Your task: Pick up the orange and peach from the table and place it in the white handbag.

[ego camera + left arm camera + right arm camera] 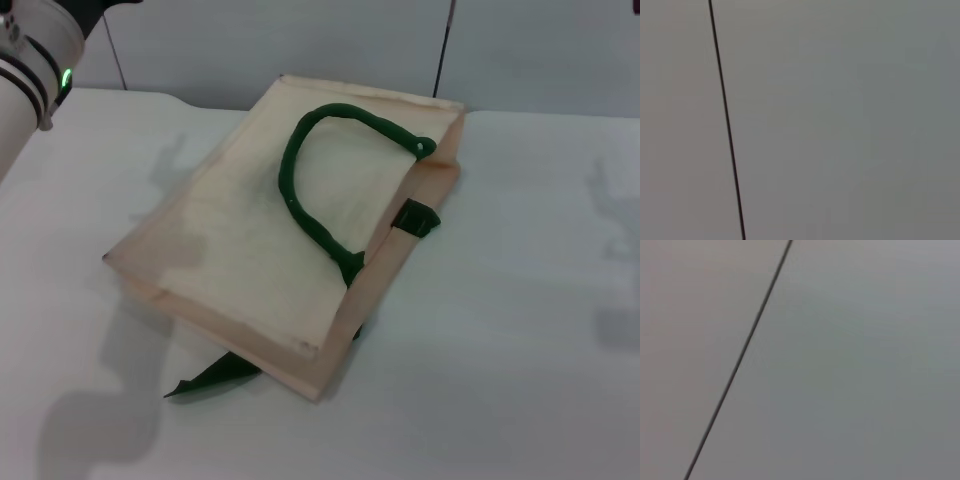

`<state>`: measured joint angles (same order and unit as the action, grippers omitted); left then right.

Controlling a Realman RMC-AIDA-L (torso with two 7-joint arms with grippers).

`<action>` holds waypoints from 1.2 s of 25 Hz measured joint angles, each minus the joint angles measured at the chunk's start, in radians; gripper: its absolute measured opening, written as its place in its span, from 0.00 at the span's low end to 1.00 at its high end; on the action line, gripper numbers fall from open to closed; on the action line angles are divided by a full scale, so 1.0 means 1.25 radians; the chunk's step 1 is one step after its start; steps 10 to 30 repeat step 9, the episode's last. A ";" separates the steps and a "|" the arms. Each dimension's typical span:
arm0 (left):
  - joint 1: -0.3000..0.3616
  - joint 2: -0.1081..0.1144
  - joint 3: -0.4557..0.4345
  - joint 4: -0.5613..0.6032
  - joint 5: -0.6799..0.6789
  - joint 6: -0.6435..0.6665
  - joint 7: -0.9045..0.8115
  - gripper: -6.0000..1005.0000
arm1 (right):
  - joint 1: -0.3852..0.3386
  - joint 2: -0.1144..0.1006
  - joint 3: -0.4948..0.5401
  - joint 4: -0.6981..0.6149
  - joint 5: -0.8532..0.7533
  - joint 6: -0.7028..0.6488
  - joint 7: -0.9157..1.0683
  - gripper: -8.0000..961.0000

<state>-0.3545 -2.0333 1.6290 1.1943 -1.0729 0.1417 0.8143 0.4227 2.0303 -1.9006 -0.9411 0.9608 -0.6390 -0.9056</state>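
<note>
The white handbag (250,250) lies flat in the middle of the white table (500,330) in the head view. One dark green handle (320,170) loops across its top face, and a green tab (416,218) sits on its right side. The orange and the peach are out of view in every frame. Only a white segment of my left arm (30,70) shows at the top left corner, with a green light on it. Neither gripper is in view. Both wrist views show only a plain grey wall with a thin dark seam (727,125).
A second green handle (215,375) pokes out from under the bag's near corner. The table's far edge meets a grey panelled wall (300,40) behind the bag. Arm shadows fall on the table at left and right.
</note>
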 joint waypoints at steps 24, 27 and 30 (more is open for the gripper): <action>0.020 0.000 0.000 -0.001 0.001 -0.003 0.000 0.66 | 0.003 -0.001 -0.064 -0.001 0.102 -0.010 0.002 0.80; 0.020 0.000 0.000 -0.001 0.001 -0.003 0.000 0.66 | 0.003 -0.001 -0.064 -0.001 0.102 -0.010 0.002 0.80; 0.020 0.000 0.000 -0.001 0.001 -0.003 0.000 0.66 | 0.003 -0.001 -0.064 -0.001 0.102 -0.010 0.002 0.80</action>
